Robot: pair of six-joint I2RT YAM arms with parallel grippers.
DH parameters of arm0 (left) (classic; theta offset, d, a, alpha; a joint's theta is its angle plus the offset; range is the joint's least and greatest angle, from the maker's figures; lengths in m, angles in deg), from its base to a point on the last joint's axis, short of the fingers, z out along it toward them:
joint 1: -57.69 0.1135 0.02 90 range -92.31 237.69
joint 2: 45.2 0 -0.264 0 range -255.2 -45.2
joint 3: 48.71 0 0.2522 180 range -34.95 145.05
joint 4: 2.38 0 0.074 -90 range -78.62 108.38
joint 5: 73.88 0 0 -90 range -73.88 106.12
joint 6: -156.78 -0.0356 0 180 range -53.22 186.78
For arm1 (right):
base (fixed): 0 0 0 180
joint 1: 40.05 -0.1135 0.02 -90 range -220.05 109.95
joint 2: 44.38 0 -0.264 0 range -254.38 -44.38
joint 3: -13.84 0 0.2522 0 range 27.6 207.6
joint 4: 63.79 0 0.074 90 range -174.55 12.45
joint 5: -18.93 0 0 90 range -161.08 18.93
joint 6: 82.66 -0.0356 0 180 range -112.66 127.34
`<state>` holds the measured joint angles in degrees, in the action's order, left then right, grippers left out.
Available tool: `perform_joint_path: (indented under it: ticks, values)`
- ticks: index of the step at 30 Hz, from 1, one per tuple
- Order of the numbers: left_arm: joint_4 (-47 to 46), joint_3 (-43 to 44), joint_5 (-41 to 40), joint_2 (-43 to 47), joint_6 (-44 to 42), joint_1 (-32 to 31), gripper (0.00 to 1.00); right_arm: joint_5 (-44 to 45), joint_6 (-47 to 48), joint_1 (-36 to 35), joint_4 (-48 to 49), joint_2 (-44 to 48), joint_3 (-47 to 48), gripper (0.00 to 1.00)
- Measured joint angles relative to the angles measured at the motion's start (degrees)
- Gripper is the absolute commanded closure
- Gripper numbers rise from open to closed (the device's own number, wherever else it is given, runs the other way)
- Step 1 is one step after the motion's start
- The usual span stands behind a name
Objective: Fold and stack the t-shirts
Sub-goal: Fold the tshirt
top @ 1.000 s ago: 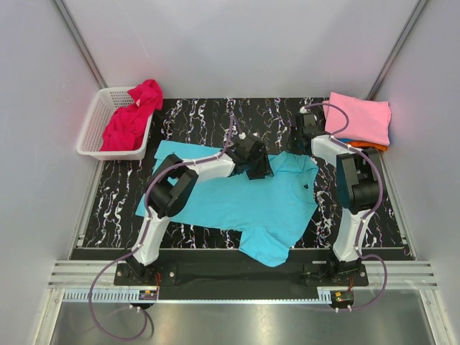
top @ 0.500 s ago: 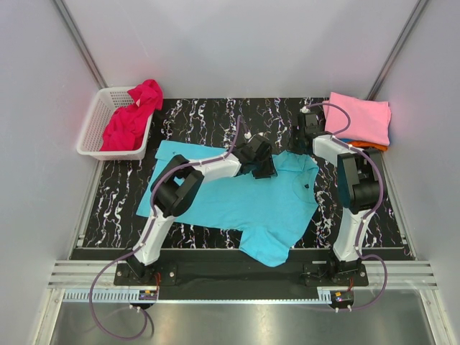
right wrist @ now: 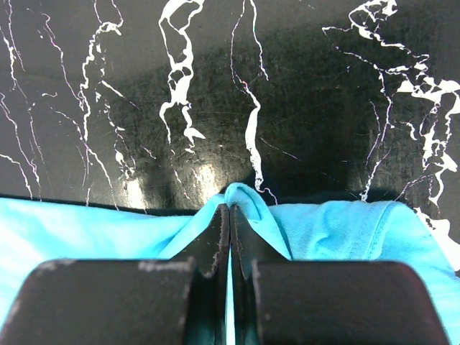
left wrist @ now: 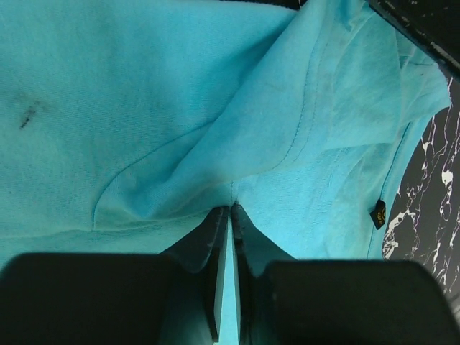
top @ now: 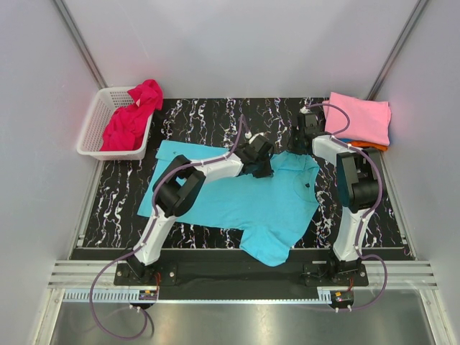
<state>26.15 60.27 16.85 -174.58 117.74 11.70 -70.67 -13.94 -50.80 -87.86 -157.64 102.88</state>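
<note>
Pinching a raised fold of the turquoise shirt (top: pixel 237 205), the left gripper (left wrist: pixel 230 210) has its fingers drawn almost together, with a thin strip of cloth between them. Creases fan out ahead of its tips. A small dark label (left wrist: pixel 378 213) sits on the cloth to its right, and a dark smudge (left wrist: pixel 27 113) lies far to its left.

The right gripper (right wrist: pixel 230 208) is clamped on the shirt's edge; a small ridge of cloth stands at its fingertips, and the bare marbled table (right wrist: pixel 302 108) lies beyond.

Top view: the shirt is spread flat under both grippers. The pink shirt (top: pixel 359 118) lies folded just right of the right gripper. The magenta shirt (top: pixel 133 118) is in the white basket (top: pixel 92 123), well left of the left gripper.
</note>
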Motion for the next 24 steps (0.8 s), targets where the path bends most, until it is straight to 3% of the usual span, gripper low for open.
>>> perform_joint_path:
  ticks: [2, 5, 9, 24]
  values:
    - [0.17, 0.11, -0.35, 0.0, -0.11, -0.11, 0.89, 0.0, 0.0, 0.0, 0.0, -0.15, -0.02, 1.0]
    - [0.63, 0.33, -0.76, -0.02, -0.46, -0.2, 0.75, 0.0, -0.02, 0.0, 0.0, -0.17, -0.04, 1.0]
    - [0.46, 0.57, -0.92, -0.02, -0.5, -0.28, 0.69, 0.0, -0.02, 0.0, 0.02, -0.17, -0.09, 1.0]
    - [1.09, 1.2, -3.15, 0.02, -0.66, -0.98, 0.65, 0.0, 0.0, 0.02, 0.02, -0.17, -0.13, 1.0]
